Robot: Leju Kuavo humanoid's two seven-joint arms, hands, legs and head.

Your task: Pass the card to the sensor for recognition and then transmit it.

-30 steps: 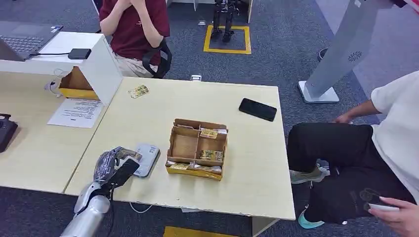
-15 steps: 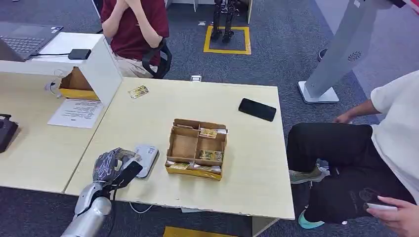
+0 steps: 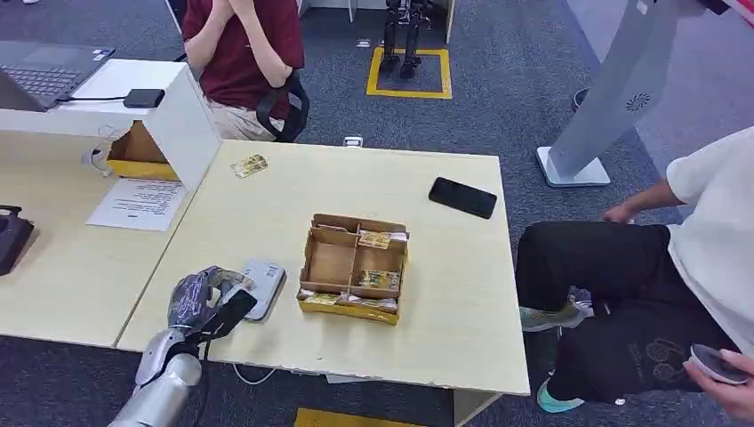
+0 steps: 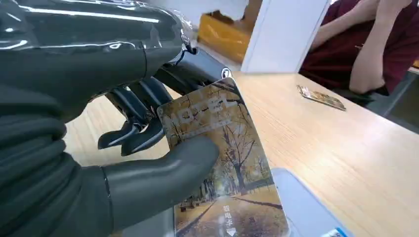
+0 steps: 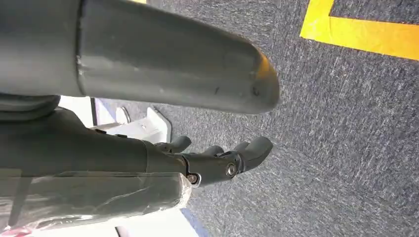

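The card sits pinched in your left hand, the thumb pressed on its printed face and the darker fingers behind it, and it hangs over the near edge of the sensor, the flat grey reader on the table just left of the cardboard tray. Over the last second your hand has barely moved; the card still covers only the reader's near corner. That reads to me as the scan pass being about done, or slipping off target: if no recognition has registered, bring the card flat back over the reader before moving on. From the left wrist view the card's lower end lies very close above the pale reader surface; whether it touches I cannot tell. Your right hand hangs over the carpet, fingers loosely curled with nothing in them. The handover is still to come.
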